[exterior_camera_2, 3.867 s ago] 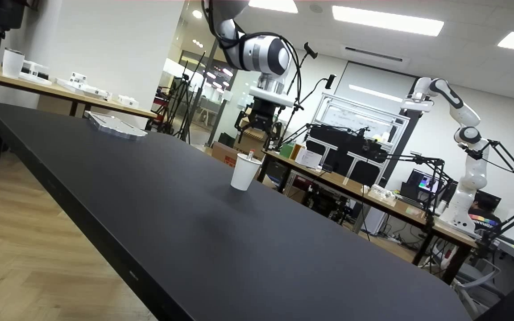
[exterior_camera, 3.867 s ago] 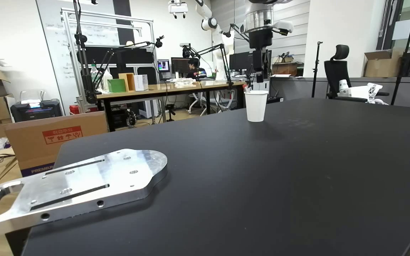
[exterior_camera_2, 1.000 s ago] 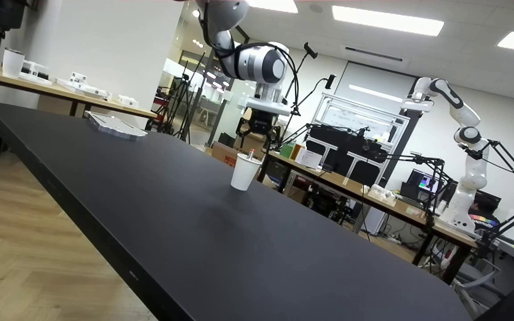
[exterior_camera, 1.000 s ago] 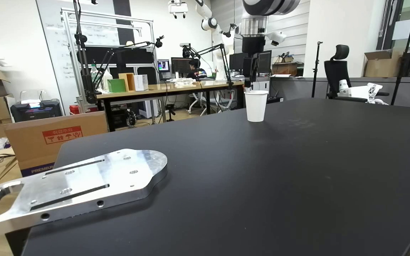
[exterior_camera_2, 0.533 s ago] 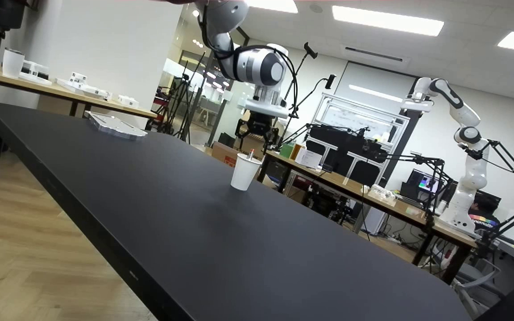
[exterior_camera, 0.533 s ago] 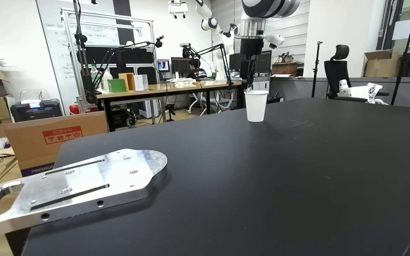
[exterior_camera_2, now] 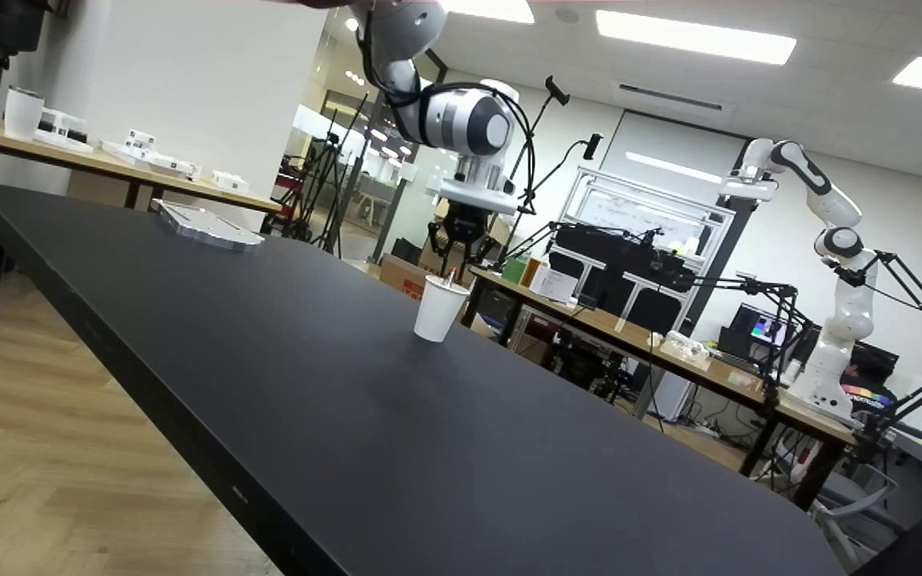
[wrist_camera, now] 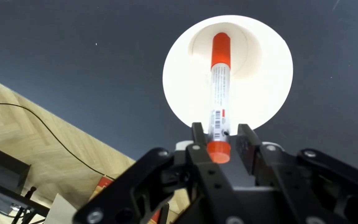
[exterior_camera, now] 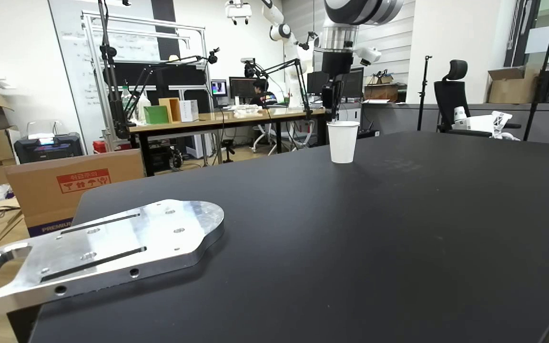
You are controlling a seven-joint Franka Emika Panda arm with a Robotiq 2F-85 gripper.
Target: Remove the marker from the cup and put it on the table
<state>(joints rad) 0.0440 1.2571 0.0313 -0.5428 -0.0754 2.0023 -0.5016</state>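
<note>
The white cup (wrist_camera: 266,77) stands upright on the black table (wrist_camera: 73,62), seen from above in the wrist view. Inside it leans the marker (wrist_camera: 221,81), with red ends and a pale printed barrel. Its upper end sticks out past the rim, between the two fingers of my gripper (wrist_camera: 221,132). The jaws are partly closed: the marker is close to the left finger, and a gap shows on its right side. In both exterior views my gripper (exterior_camera_2: 454,270) points down just above the cup (exterior_camera: 342,143). The marker's red tip (exterior_camera_2: 451,274) shows there between the fingers.
A thick silver metal plate (exterior_camera: 136,238) lies at one end of the table, also seen in an exterior view (exterior_camera_2: 209,226). A cardboard box (exterior_camera: 79,190) stands beyond the table's edge. Wooden workbenches and another robot arm (exterior_camera_2: 845,280) are farther back.
My gripper has come down to the cup and shifted slightly sideways. Over the last half second its fingers have drawn together around the marker's upper end. The cup stands where it was.
</note>
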